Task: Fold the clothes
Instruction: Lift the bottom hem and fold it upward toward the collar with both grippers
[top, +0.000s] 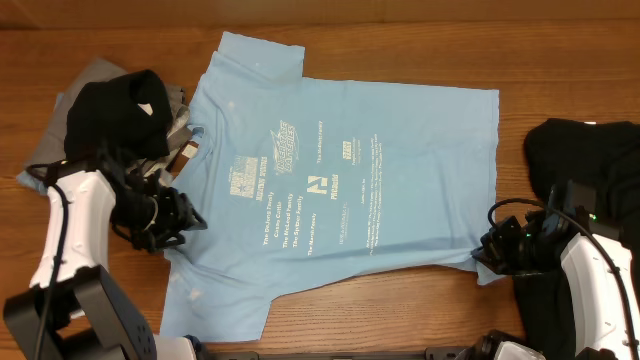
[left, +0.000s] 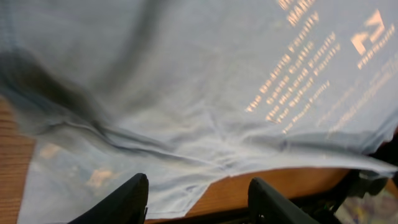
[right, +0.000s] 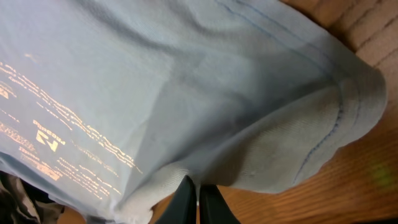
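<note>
A light blue T-shirt (top: 340, 170) with white lettering lies spread flat on the wooden table, collar to the left and hem to the right. My left gripper (top: 188, 220) is open and empty at the shirt's near-left side, by the sleeve; in the left wrist view its fingers (left: 200, 202) straddle the shirt's edge (left: 186, 124) and bare wood. My right gripper (top: 487, 247) is at the near-right hem corner. In the right wrist view its fingers (right: 199, 194) are shut on the turned-up hem of the shirt (right: 205, 93).
A black T-shirt (top: 118, 108) lies on a grey one (top: 88, 80) at the far left, touching the blue shirt's collar. Another black garment (top: 590, 155) lies at the right edge, beside my right arm. The table's front edge is close below the shirt.
</note>
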